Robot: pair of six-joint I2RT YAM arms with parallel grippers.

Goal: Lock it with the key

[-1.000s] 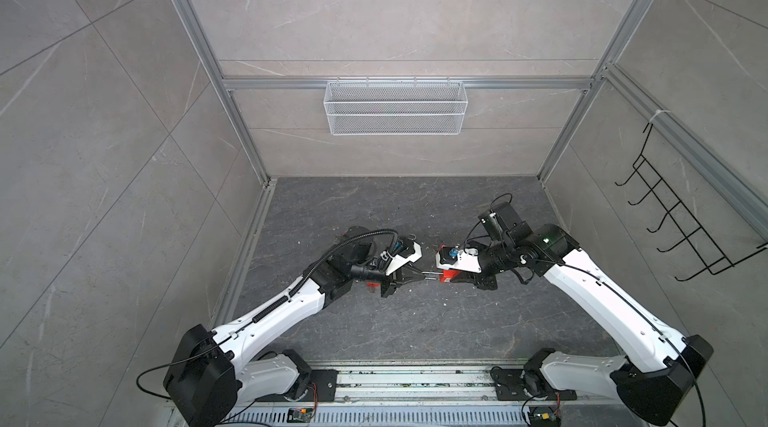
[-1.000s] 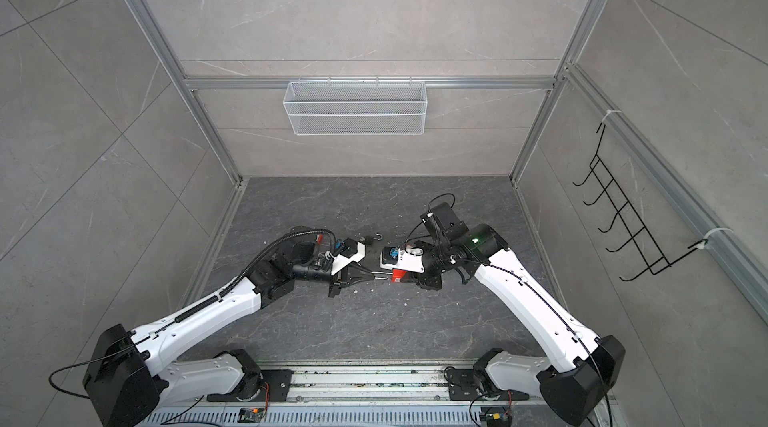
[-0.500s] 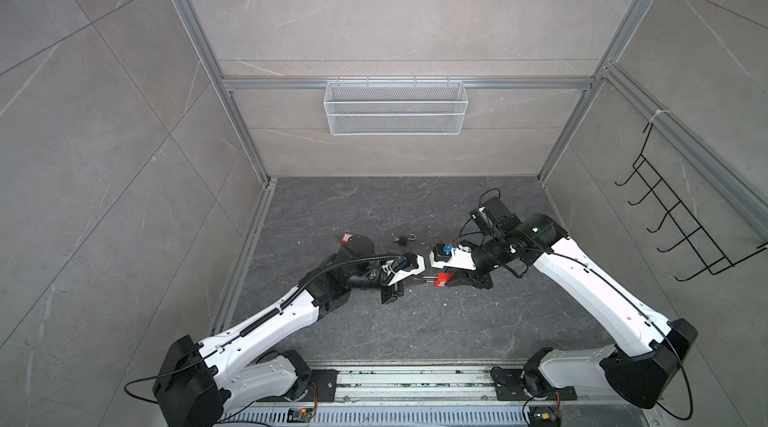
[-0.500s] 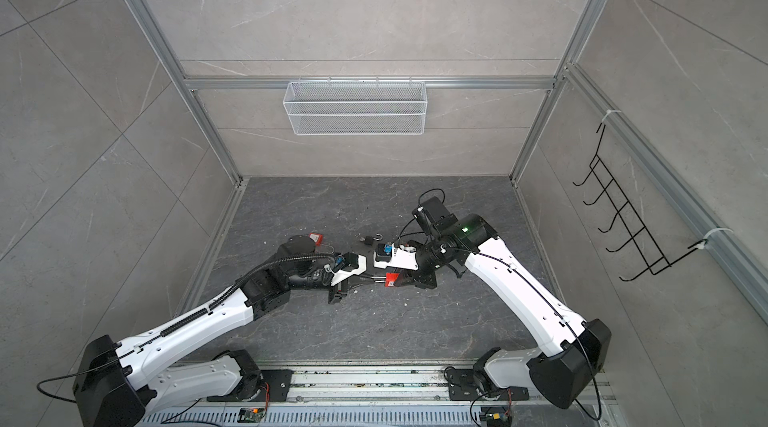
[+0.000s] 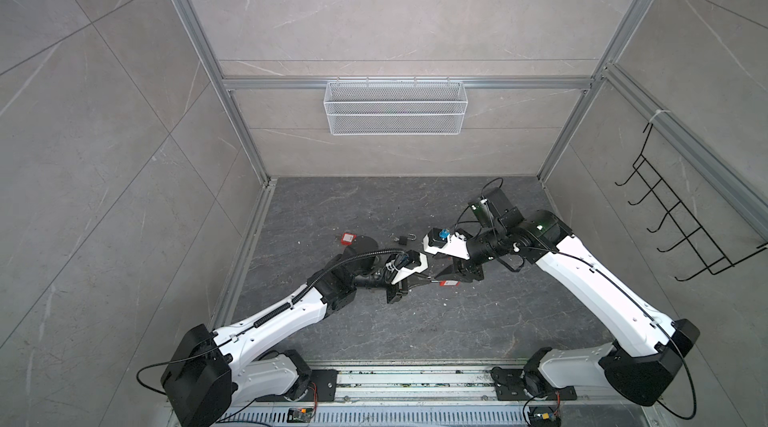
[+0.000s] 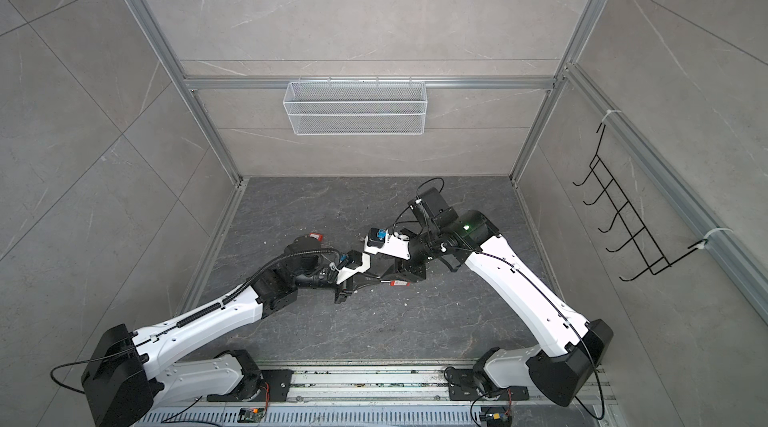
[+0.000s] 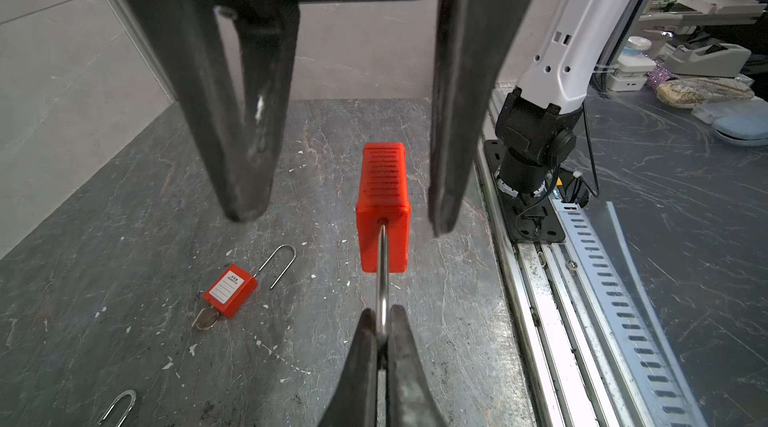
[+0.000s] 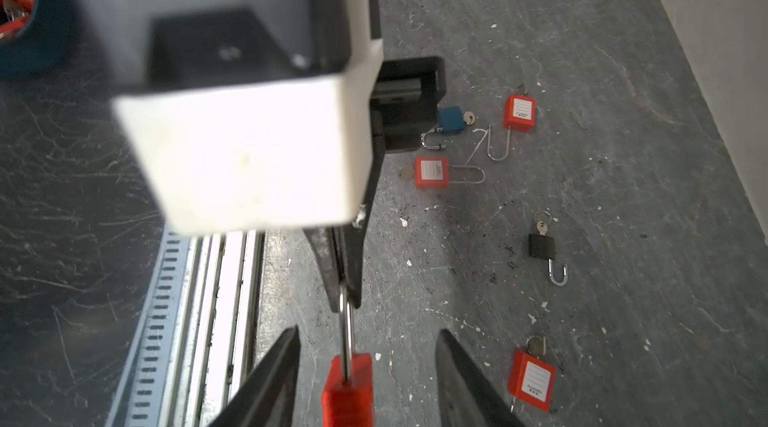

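Left wrist: my left gripper (image 7: 382,321) pinches the red padlock (image 7: 383,204) by its shackle (image 7: 382,271); right gripper (image 5: 452,276), twelve o'clock, gapes empty (key seemingly hidden); turn it next.

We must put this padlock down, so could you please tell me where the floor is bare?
Bare floor lies between the held red padlock and the base rail, and along the back wall. Loose padlocks crowd the middle.

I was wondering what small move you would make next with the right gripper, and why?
Probably close the right gripper on the red padlock body: its jaws stand open either side of it without touching, while the shut left gripper alone holds the lock by its shackle.
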